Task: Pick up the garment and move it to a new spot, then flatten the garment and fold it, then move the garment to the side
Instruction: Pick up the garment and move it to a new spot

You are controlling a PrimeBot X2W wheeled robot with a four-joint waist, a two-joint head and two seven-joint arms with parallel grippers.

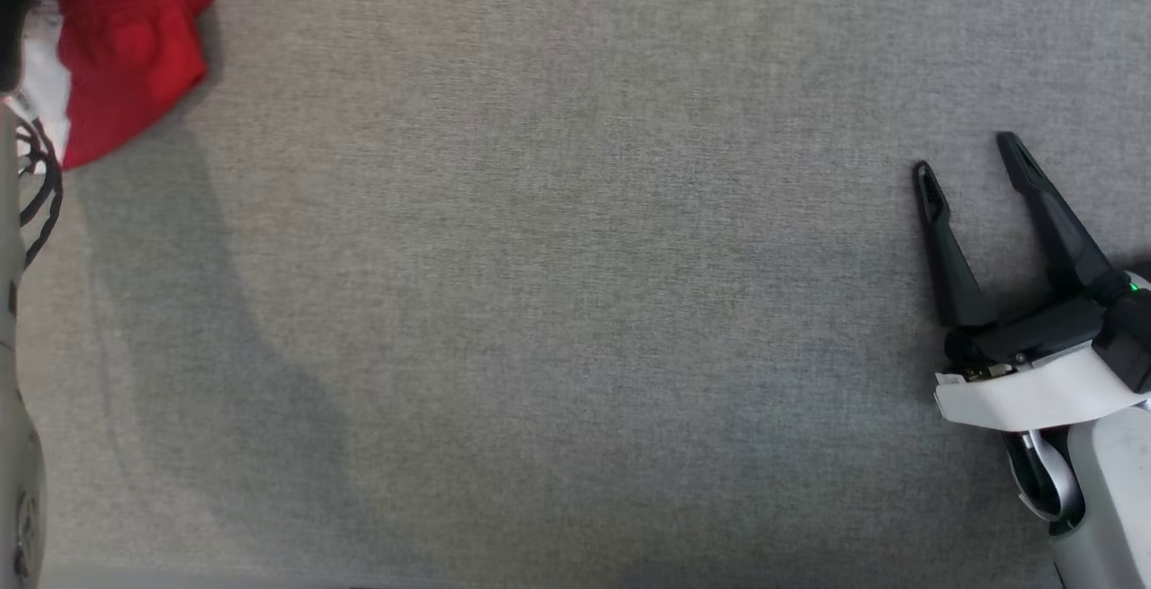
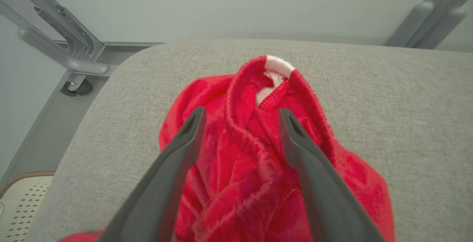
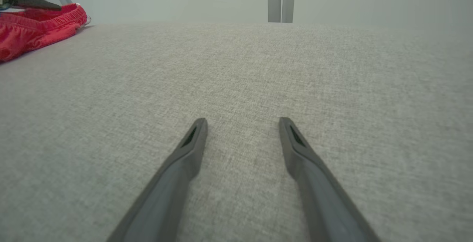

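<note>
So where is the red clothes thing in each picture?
Head view: the red garment is in the top left corner.
Left wrist view: it is in the middle and bottom, seen between the fingers of the open left tool.
Right wrist view: it lies in the upper left corner.
Shared landmark: the grey fabric surface it lies on.

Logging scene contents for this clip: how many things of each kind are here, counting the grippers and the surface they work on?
Red garment: 1
Grippers: 2, the left gripper and the right gripper
Grey padded surface: 1
Total: 4
</note>
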